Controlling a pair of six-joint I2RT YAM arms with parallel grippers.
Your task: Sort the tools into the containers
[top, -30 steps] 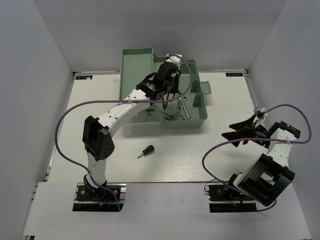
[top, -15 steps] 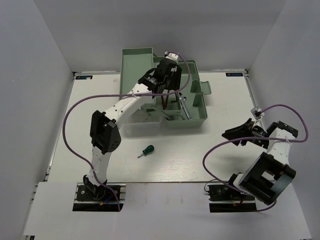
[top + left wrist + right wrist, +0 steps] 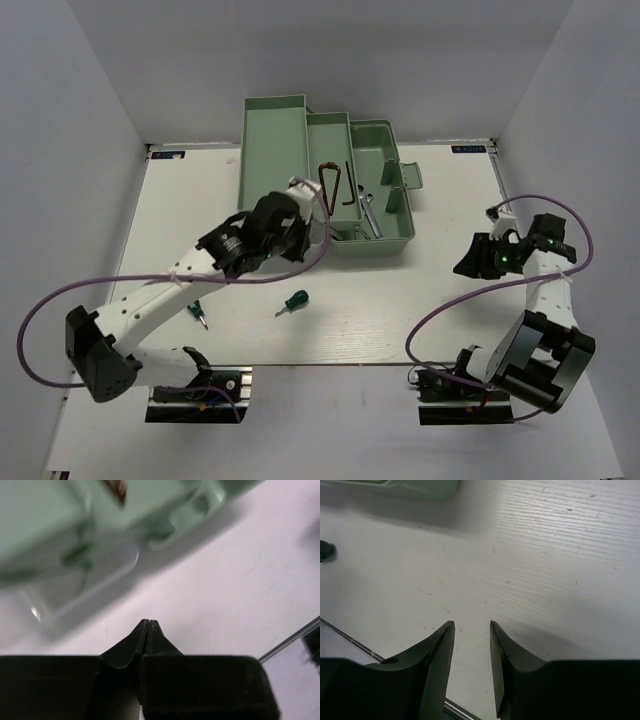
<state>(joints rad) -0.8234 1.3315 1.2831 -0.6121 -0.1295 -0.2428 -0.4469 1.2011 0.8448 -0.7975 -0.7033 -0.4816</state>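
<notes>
Badly blurred toolbox (image 3: 45,510) (L wrist)

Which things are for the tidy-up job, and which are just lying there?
For the job: toolbox; green screwdriver; second green screwdriver; reddish hex key, dark hex key and silver wrench, already in the box.
Just there: table; purple cable on the right arm.
</notes>
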